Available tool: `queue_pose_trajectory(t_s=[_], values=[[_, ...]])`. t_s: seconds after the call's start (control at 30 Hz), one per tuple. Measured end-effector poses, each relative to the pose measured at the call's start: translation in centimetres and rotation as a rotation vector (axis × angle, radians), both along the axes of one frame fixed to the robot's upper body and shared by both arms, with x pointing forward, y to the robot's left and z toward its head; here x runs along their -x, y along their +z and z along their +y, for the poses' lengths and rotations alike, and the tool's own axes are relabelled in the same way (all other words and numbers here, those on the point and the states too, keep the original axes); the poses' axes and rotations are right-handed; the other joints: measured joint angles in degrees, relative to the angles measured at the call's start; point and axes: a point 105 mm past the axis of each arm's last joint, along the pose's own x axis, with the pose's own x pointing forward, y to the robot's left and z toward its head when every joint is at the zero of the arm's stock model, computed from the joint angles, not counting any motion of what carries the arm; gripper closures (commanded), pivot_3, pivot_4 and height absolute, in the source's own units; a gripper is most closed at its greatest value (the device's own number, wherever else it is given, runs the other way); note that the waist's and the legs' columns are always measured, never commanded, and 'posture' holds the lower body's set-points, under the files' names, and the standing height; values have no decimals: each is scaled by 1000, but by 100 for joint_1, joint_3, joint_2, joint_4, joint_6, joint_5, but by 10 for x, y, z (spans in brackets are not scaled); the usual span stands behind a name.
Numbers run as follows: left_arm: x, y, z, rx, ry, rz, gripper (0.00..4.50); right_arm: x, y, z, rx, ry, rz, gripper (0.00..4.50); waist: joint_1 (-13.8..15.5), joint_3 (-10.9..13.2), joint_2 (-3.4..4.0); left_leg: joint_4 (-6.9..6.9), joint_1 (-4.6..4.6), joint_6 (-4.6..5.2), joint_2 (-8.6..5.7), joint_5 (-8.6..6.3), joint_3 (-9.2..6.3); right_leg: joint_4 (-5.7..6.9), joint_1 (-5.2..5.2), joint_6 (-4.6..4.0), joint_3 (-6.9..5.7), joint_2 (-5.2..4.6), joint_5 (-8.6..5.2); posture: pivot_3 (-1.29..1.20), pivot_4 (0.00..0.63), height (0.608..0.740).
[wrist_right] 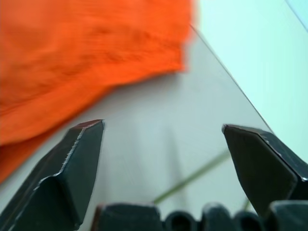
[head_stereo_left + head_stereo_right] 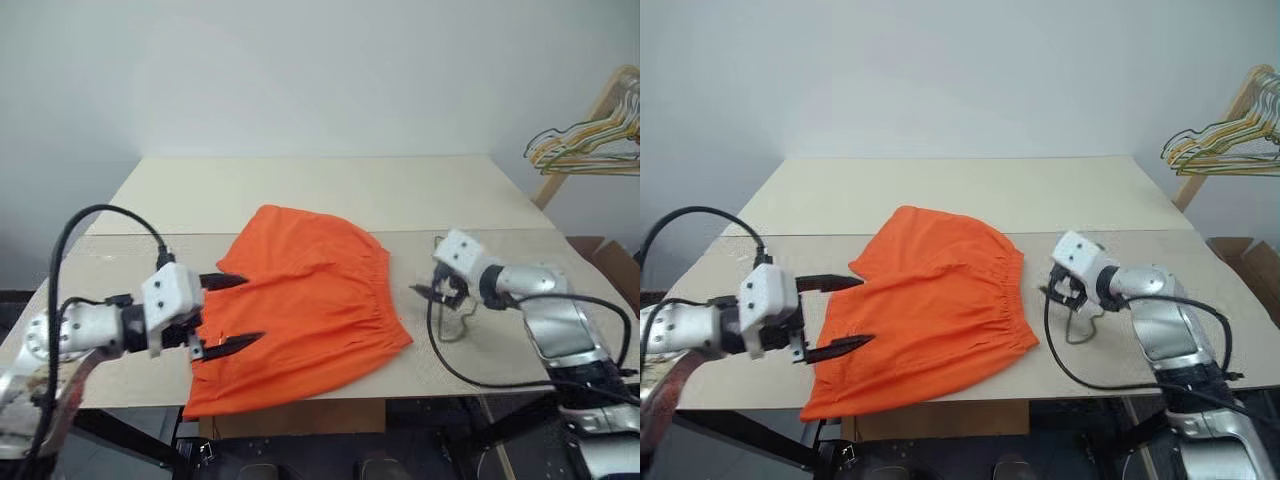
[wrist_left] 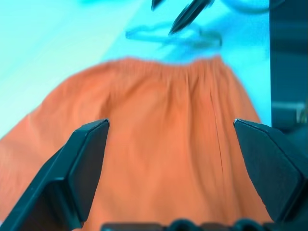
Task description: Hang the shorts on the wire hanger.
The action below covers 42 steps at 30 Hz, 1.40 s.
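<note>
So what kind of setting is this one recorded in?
Probably a plain test room rather than a home: bare white wall, a pale worktable holding the shorts and a wire hanger, and spare hangers on a wooden rack.

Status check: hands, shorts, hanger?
Left hand open over the shorts, holding nothing. Right hand open, empty, beside the wire hanger. Shorts flat on table, not hung. Nothing in the way.

Pale beige worktop (image 2: 330,185) with a seam running across it, plain white wall (image 2: 300,70) behind. Wooden rack (image 2: 585,125) stands at far right, carrying a bunch of yellow-green wire hangers (image 2: 585,150).
</note>
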Motion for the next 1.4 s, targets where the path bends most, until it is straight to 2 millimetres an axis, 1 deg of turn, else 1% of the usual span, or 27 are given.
queue_pose_trajectory(t_s=[0.03,0.1,0.2,0.27,0.33,0.43,0.57,0.63,0.7,0.73,1.03,1.23,1.4], values=[[-1,-1,-6,14,-14,3,7,-5,-2,-4,-58,-101,19,0,-15,0,0,0,-5,0,1,0,2,2,-10,-2,4,2,2,-77,0,740],[-1,-3,-13,16,-42,12,7,-8,-10,-7,-108,-215,56,0,-49,-1,2,-2,-12,0,3,0,1,2,-17,-3,4,6,2,-77,0,740],[1,-6,-21,23,-83,41,7,-7,-35,-4,-155,-327,142,0,-152,-1,3,-4,-14,-1,3,0,3,1,-18,-2,6,5,2,-86,0,740],[1,-8,-26,20,-108,48,7,-5,-47,1,-177,-354,179,0,-194,-1,3,-4,-13,-1,2,0,4,1,-18,-2,8,5,2,-86,0,740],[0,-12,-28,11,-116,60,7,-5,-53,6,-203,-369,196,0,-249,-1,4,-4,-14,-1,3,0,2,0,-18,-1,6,5,1,-95,0,740],[0,-16,-28,1,-126,68,7,-5,-57,2,-228,-408,204,0,-330,-1,5,-4,-18,-1,3,-1,-1,-3,-19,0,4,6,1,-94,0,740],[0,-17,-27,-17,-134,55,7,-1,-68,0,-247,-430,263,0,-433,-1,5,-5,-19,-1,3,-1,-4,-4,-19,0,4,6,0,-89,0,740],[0,-17,-27,-21,-137,49,0,-1,-69,2,-255,-421,275,376,-465,-1,6,-7,-18,-1,4,-1,-9,-5,-18,1,3,8,0,-86,0,740],[-1,-18,-27,-31,-137,37,0,0,-70,5,-258,-409,282,890,-476,-2,6,-8,-18,0,5,-1,-11,-6,-18,1,2,9,-1,-86,0,740],[-1,-18,-27,-32,-137,36,0,0,-71,6,-259,-406,287,1299,-477,-2,6,-8,-18,-1,6,-2,-12,-6,-18,1,1,10,-1,-82,0,740],[0,-23,-28,-44,-138,39,0,0,-74,10,-240,-397,301,4471,-475,-29,-18,-9,-12,-3,13,-4,-13,-7,-13,2,1,17,-1,-69,0,740],[-1,-26,-33,-38,-137,39,0,0,-75,11,-202,-374,300,4493,-468,-41,-27,-9,-10,-4,14,-5,-12,-9,-10,1,1,18,-1,-72,0,740],[-6,-25,-37,-18,-125,30,0,-2,-74,9,-166,-367,244,4493,-465,-43,-31,-9,-8,-4,14,-5,-12,-9,-8,1,2,18,-1,-78,0,740]])
